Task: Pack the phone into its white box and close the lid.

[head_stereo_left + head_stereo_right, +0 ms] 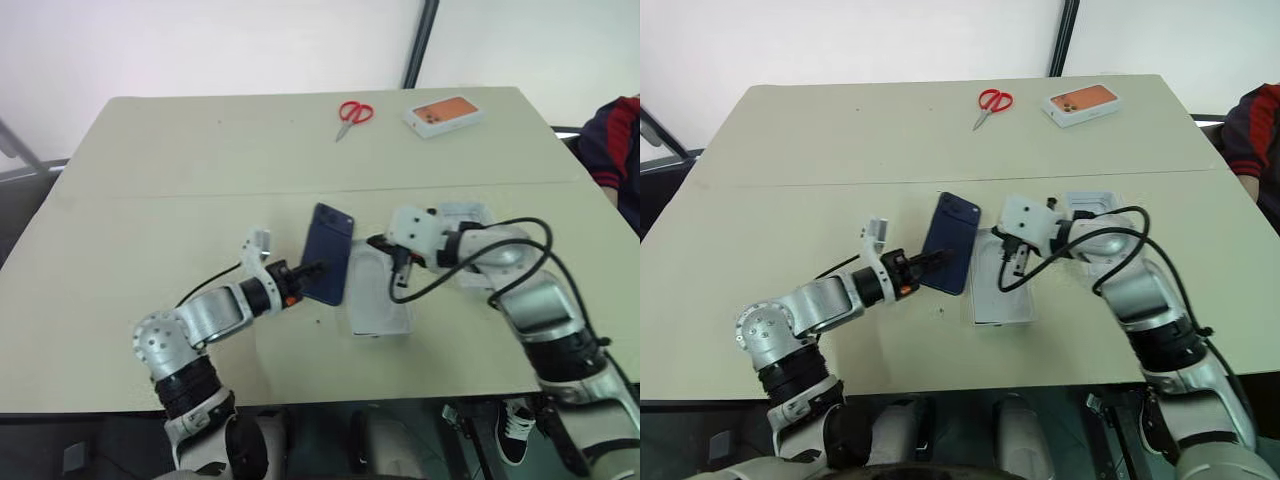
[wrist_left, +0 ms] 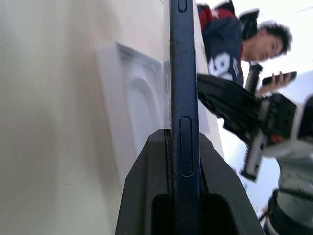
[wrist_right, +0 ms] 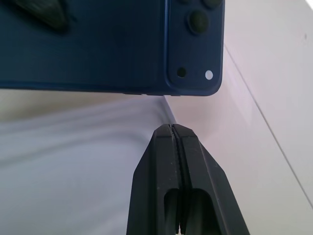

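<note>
My left gripper (image 1: 308,272) pinches the phone (image 1: 328,253) by its faces, on edge above the tabletop (image 1: 200,170); my right gripper (image 1: 378,243), pressed together, hovers beside it. A bump could twist it loose.

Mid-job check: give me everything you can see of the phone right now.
The phone is a slim dark navy-blue slab with rounded corners, its matte-looking back showing a raised camera cluster with several lenses in one corner. Side buttons line its thin edge. It is held up off the table, tilted, camera end uppermost. The left gripper is shut on its lower part, one black finger on each face. The right gripper, shut and empty, sits close beside it without touching. An open white box half with a moulded recess lies beside it.
</note>
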Tool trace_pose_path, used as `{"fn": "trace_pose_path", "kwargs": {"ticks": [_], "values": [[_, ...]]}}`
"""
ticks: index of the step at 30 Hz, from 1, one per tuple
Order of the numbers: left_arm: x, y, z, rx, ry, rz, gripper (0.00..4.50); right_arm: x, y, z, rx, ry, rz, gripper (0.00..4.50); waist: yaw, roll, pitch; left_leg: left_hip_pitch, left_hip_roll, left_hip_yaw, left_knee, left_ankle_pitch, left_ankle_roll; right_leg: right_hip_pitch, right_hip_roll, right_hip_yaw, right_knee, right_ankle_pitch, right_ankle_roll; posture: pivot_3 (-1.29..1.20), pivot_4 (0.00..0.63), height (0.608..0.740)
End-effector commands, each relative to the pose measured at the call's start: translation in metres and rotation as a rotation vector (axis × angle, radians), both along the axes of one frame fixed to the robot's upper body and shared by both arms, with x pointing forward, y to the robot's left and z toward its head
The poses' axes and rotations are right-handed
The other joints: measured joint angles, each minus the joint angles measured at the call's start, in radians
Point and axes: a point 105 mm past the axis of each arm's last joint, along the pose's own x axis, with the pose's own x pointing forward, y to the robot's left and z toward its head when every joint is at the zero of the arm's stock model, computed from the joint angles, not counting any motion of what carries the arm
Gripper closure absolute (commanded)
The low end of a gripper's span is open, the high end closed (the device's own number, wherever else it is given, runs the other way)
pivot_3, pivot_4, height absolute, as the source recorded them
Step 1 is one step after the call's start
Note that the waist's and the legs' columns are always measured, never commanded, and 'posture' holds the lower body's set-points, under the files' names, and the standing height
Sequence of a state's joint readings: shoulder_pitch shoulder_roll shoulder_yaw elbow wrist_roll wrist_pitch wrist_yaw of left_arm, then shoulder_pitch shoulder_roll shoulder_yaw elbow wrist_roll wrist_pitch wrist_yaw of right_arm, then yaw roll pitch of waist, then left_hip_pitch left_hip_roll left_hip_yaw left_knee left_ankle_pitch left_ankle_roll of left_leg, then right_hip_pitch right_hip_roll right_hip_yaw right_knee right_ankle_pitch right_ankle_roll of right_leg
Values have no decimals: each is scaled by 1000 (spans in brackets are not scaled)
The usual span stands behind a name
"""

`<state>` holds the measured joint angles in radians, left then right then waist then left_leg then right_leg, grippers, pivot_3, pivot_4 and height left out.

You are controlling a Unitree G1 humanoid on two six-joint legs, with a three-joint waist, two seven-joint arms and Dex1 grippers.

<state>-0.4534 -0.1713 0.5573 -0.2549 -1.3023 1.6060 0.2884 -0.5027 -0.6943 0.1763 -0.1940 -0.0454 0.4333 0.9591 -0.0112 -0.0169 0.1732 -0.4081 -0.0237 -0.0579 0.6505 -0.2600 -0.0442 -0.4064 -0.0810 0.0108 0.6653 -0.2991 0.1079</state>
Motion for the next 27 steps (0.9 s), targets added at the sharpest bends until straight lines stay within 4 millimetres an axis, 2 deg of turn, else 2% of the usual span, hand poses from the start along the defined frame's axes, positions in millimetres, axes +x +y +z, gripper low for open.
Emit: {"fn": "trace_pose_path", "kwargs": {"ticks": [1,8,20,27], "values": [[-9,-21,7,-33,0,-83,4470,-2,-18,9,-27,-35,-30,4500,1,0,0,0,0,0,0,0,0,0,0,0,0,0,0,0,150,740],[-13,-35,0,10,77,-137,4470,1,-36,11,-55,-52,-84,4500,1,0,0,0,0,0,1,1,-2,1,0,1,0,0,0,0,150,740],[-15,-36,2,51,137,-156,4470,4,-34,9,-55,-61,-87,4500,3,0,0,0,0,0,1,3,-4,1,0,1,0,0,0,0,150,740],[-18,-30,3,78,122,-162,1185,5,-35,11,-56,-67,-89,4500,2,0,0,0,0,0,1,3,-4,1,0,1,0,0,0,0,150,740]]}}
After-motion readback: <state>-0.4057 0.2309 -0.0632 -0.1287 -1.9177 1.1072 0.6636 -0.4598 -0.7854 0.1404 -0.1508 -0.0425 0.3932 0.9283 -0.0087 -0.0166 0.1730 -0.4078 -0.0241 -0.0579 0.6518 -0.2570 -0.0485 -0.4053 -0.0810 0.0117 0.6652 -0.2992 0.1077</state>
